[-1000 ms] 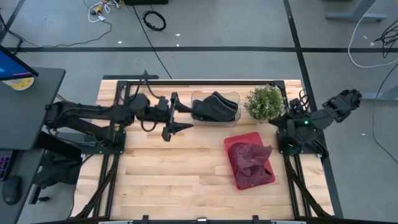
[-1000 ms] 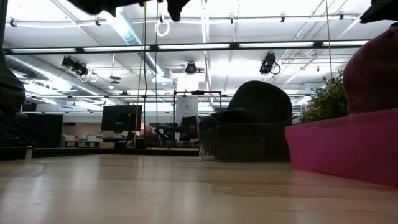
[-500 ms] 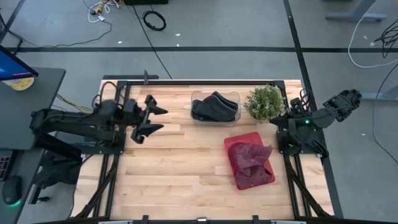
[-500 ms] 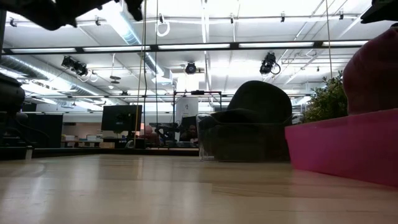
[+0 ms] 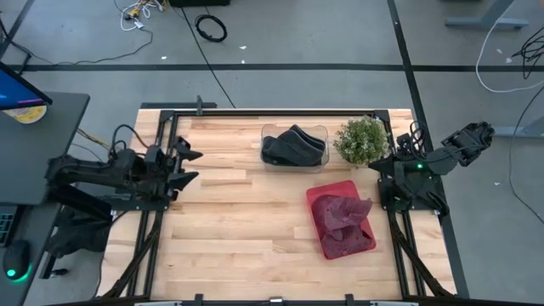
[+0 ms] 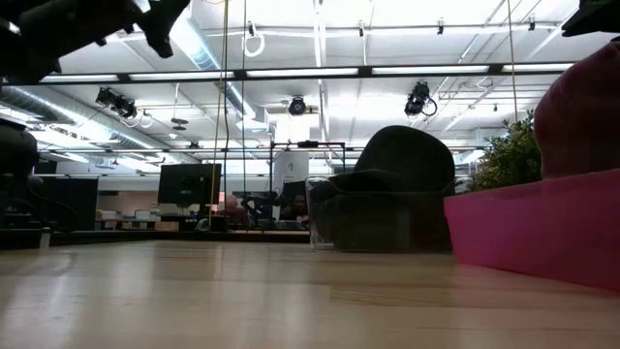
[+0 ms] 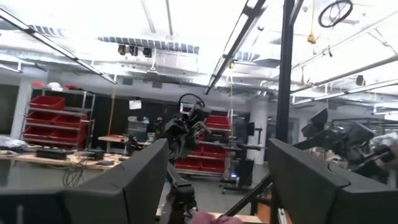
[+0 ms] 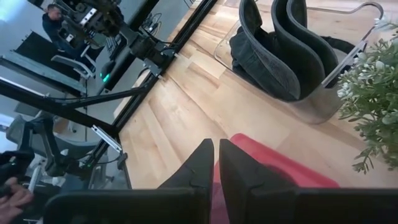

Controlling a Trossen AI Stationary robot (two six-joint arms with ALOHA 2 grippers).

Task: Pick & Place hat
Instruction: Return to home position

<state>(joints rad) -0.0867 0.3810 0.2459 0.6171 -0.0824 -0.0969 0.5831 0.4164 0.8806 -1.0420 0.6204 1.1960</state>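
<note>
Two dark grey hats (image 5: 293,146) stand on edge inside a clear bin (image 5: 266,132) at the table's far middle; in the low view one hat (image 6: 399,160) rises above the bin's rim. A maroon hat (image 5: 342,217) lies crumpled in a red tray (image 5: 316,197) at the right. My left gripper (image 5: 184,166) hangs open and empty near the table's left edge, well left of the bin; its wrist view shows the fingers wide apart (image 7: 214,186). My right gripper (image 8: 214,149) is shut and waits above the tray's far right corner.
A small green plant (image 5: 361,140) stands right of the clear bin, close to the right arm (image 5: 416,166). Bare wood (image 5: 238,229) fills the table's middle and near left. Black frame rails (image 5: 157,212) run along both sides. A person (image 8: 53,22) shows beyond the table.
My left arm has drawn back from beside the clear bin toward the table's left edge, folding in on itself. Its gripper has stayed open and empty. The hats, bin and tray have kept their places.
</note>
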